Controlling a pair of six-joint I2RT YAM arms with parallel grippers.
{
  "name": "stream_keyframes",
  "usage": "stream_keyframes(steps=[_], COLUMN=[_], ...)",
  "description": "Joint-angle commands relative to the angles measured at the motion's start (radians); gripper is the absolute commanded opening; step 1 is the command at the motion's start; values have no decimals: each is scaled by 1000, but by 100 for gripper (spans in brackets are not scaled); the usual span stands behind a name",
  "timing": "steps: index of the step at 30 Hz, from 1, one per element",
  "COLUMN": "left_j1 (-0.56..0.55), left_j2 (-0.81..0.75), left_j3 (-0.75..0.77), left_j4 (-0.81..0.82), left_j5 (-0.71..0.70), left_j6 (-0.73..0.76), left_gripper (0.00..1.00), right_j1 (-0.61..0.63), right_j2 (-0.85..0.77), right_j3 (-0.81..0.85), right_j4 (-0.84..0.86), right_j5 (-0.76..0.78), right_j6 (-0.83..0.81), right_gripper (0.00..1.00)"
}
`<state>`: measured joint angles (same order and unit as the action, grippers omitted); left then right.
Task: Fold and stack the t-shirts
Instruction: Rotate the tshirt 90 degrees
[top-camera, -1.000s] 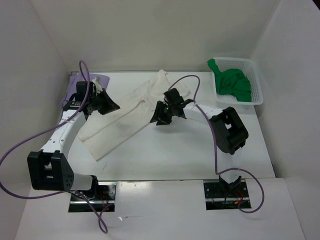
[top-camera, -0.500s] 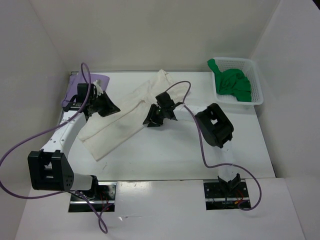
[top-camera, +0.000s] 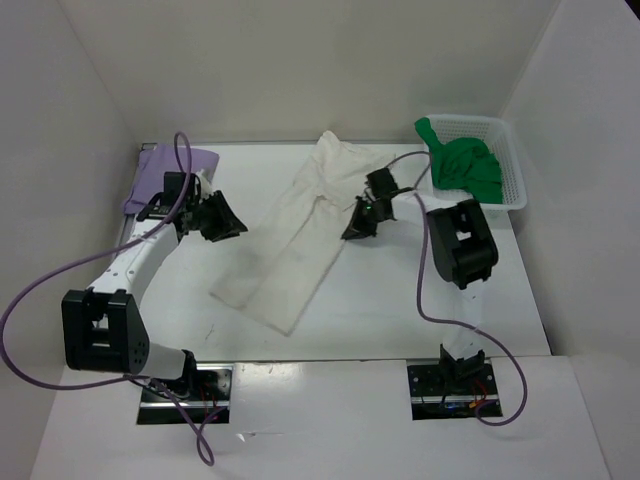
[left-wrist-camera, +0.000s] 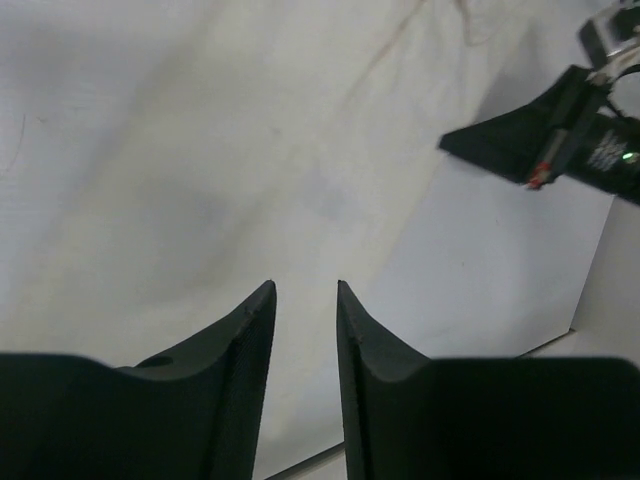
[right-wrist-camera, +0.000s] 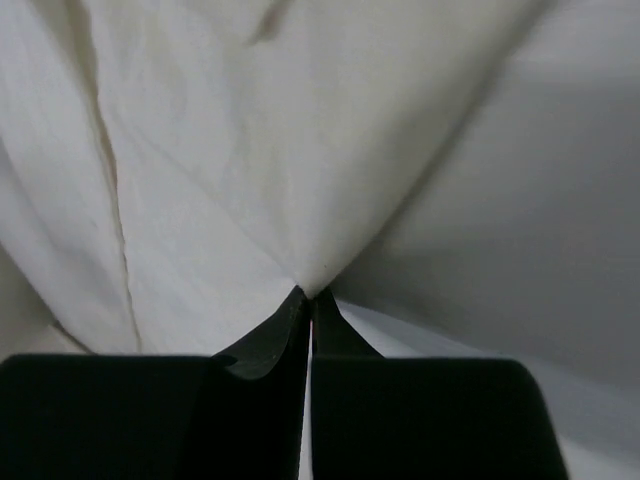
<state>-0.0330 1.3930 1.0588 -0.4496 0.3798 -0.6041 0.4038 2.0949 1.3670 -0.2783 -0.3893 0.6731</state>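
Diagonally across the tabletop (top-camera: 420, 300) lies the cream t-shirt (top-camera: 300, 230), drawn into a long, narrow shape. One end is toward the far wall and the other reaches toward the near edge.

The right gripper (top-camera: 358, 225) sits at the shirt's right-hand edge, about halfway along it. The right wrist view shows this gripper (right-wrist-camera: 308, 300) closed tight, its fingers pressed together on a small peak of cream cloth (right-wrist-camera: 250, 150). The fabric fans out ahead of the tips in creases.

The left gripper (top-camera: 232, 225) is on the opposite side of the shirt, just beside its left edge and pointing toward it. In its own view the left gripper (left-wrist-camera: 305, 290) has its fingers parted by a narrow gap with nothing between them. Cream fabric (left-wrist-camera: 200, 150) spreads out ahead of and below the tips. The tips do not touch the cloth.

Behind the left gripper, near the far left corner, the lavender t-shirt (top-camera: 165, 168) lies flat.

Beyond and to the right of the right gripper, well apart from it, the green t-shirt (top-camera: 465, 168) is bunched inside a white mesh basket (top-camera: 512, 150). Part of the green cloth hangs over the basket's left rim.
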Motion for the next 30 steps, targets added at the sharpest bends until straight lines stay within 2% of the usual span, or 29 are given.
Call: stream_keyframes(steps=[1,3,4,5,6,7,9,14,15,16,18,20,22,23,24,27,28,30], left_j1=[-25,-37,-50,-59,-59,-74,-99,-162,-175,-189,-234,-274,-283,-283,-283,-294,-303,-303], left_j2=[30,47,66,66,92,92,104,127,141,155,170,193,193,193,202,202,202,163], left_j3=[-17,-17,-26,-26,-26,-51,-80,-195,-206,-217,-217,-217,-236,-264,-276,-311,-321,-330], left_j4=[-18,-18,-32,-32,-44,-57,-57,-23,-23,-14,-14,-14,-5,12,21,32,32,32], left_j5=[27,27,27,27,27,16,25,112,122,132,146,160,160,175,185,176,176,165], left_j6=[36,47,47,58,58,58,69,60,60,60,60,70,57,56,35,9,-6,-22], left_gripper=[39,40,42,45,45,46,47,52,54,54,54,52,50,48,42,22,12,9], right_j1=[-146,-186,-195,-209,-209,-220,-229,-229,-214,-214,-169,-139,-82,-62,-27,-2,7,7], right_j2=[-98,-98,-116,-131,-169,-189,-202,-153,-144,-130,-112,-67,-9,13,34,79,79,51], right_j3=[-51,-60,-72,-94,-104,-114,-114,-74,-63,-49,-34,10,82,116,188,269,270,270], right_j4=[-197,-222,-222,-191,-177,-164,-128,-56,-45,-45,-45,-45,-68,-87,-126,-153,-153,-153], right_j5=[3,3,3,3,21,61,76,150,167,177,178,161,161,161,161,161,150,168], right_j6=[-208,-248,-248,-228,-215,-199,-164,-75,-64,-52,-52,-52,-66,-81,-90,-102,-102,-102], right_gripper=[0,8,33,45,53,58,61,60,57,53,39,20,14,9,9,9,9,9])
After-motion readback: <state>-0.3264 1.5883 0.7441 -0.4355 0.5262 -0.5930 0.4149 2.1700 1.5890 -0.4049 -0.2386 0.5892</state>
